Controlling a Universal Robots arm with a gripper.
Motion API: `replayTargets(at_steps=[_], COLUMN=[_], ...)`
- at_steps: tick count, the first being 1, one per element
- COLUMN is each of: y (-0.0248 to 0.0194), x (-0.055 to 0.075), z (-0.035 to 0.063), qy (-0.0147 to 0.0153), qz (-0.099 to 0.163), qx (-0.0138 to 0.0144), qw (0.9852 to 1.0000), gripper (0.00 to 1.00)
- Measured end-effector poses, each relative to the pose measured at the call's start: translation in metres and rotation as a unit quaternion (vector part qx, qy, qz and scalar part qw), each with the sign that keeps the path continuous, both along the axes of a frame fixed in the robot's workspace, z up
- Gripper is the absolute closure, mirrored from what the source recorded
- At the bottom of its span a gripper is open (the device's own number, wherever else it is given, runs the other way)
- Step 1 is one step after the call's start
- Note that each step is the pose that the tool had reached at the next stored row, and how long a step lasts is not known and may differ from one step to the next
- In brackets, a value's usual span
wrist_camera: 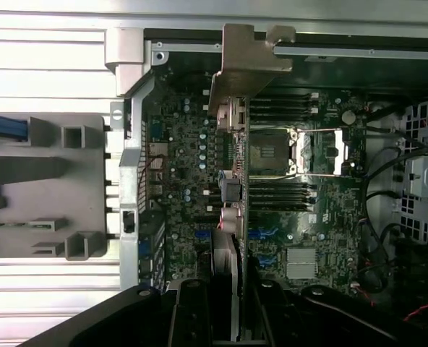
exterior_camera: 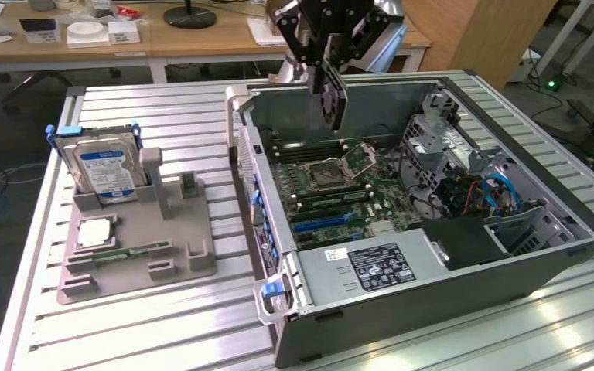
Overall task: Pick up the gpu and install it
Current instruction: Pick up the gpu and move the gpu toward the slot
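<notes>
My gripper [exterior_camera: 328, 71] hangs above the open computer case [exterior_camera: 555, 259], shut on the gpu [exterior_camera: 334, 102], a thin black card held on edge and pointing down. The card's lower end is level with the case's rear wall, above the motherboard [exterior_camera: 328, 182] and apart from it. The blue expansion slots [exterior_camera: 323, 224] lie nearer the front of the board. In the wrist view the gpu [wrist_camera: 227, 195] runs edge-on out from my gripper [wrist_camera: 227, 307], its pale metal bracket [wrist_camera: 246, 61] at the far end, with the motherboard [wrist_camera: 185, 181] beneath.
A grey fixture tray [exterior_camera: 173, 267] on the exterior view's left holds a silver hard drive [exterior_camera: 106, 170], a CPU [exterior_camera: 96, 232] and a green memory stick [exterior_camera: 132, 253]. Inside the case sit the power supply [exterior_camera: 374, 267], drive cage [exterior_camera: 447, 143] and loose cables [exterior_camera: 483, 193].
</notes>
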State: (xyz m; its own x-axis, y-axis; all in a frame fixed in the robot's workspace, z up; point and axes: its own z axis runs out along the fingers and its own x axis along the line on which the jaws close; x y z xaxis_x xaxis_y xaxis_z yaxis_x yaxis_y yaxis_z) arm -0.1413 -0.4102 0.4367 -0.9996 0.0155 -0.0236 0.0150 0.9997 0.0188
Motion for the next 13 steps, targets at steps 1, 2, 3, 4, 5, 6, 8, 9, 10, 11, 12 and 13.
replayTargets(at_steps=[1, 2, 3, 4, 5, 6, 8, 9, 10, 11, 12, 13], y=[0.0, 0.0, 0.0, 0.0, 0.0, 0.0, 0.0, 0.0, 0.0, 0.0, 0.0, 0.0], x=[0.002, 0.004, 0.007, 0.009, 0.012, 0.014, 0.018, 0.02, 0.022, 0.025, 0.027, 0.03], z=[-0.0001, -0.0001, -0.0001, -0.0001, -0.0001, -0.0002, -0.0002, -0.0003, -0.0003, -0.0003, -0.0003, -0.0004], qy=[0.0, 0.0, 0.0, 0.0, 0.0, 0.0, 0.0, -0.0001, -0.0001, 0.0, 0.0, 0.0], qz=[0.0, 0.0, 0.0, 0.0, 0.0, 0.0, 0.0, 0.0, 0.0, 0.0, 0.0, 0.0], qx=[0.0, 0.0, 0.0, 0.0, 0.0, 0.0, 0.0, 0.0, 0.0001, 0.0, 0.0, 0.0], qw=[1.0, 1.0, 1.0, 1.0, 1.0, 1.0, 1.0, 1.0, 1.0, 1.0, 1.0, 1.0], gripper=[0.73, 0.73, 0.73, 0.73, 0.73, 0.73, 0.73, 0.73, 0.73, 0.73, 0.73, 0.73])
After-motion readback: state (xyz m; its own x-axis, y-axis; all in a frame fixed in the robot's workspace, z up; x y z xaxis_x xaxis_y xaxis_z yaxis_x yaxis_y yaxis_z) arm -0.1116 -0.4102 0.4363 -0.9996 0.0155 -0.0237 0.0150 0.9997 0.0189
